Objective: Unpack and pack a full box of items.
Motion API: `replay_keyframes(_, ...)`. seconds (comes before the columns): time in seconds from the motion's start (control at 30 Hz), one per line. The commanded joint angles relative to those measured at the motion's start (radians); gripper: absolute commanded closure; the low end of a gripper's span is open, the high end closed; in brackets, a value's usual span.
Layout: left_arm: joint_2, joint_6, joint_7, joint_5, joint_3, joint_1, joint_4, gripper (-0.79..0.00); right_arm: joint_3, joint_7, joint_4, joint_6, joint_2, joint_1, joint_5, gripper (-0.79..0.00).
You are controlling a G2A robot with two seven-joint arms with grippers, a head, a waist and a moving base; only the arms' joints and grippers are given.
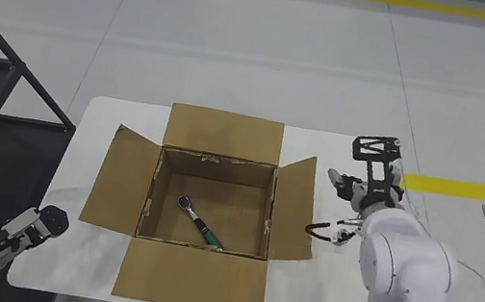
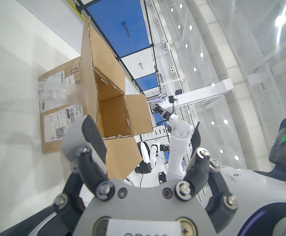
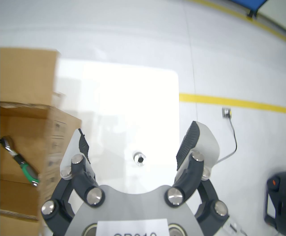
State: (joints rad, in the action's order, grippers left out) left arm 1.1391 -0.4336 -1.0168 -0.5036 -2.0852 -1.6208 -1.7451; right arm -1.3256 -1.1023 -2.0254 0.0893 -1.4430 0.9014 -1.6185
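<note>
Right gripper (image 3: 137,129) hangs spread over 1 socket (image 3: 139,159), left gripper (image 2: 143,124) spread too; probably unpacking, so next means reaching the wrench (image 1: 200,221) inside the box (image 1: 224,134).

1. bright, even hall light all round; the rows of round ceiling lamps (image 2: 201,54) flare in the left wrist view.
2. the white table top (image 3: 125,93) glares almost blank in the right wrist view.
3. soft shade lies inside the open brown cardboard box (image 1: 210,206).
4. the yellow floor stripe (image 3: 268,28) bows near the right wrist view's edge.

top: down on table (image 1: 122,115) | left wrist: low, sideways | right wrist: downward | shared: box (image 1: 224,134)
</note>
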Motion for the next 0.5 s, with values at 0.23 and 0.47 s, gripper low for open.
replay_keyframes(0.23,0.000,-0.003,0.052,0.019,0.014,-0.015,0.020,-0.785,0.462,-0.029,0.188,-0.059,-0.076,-0.260,0.116,-0.785)
replay_keyframes(0.47,-0.002,0.002,0.105,0.050,0.011,-0.029,0.055,-0.785,0.675,0.019,0.717,-0.071,-0.191,-0.468,0.437,-0.785)
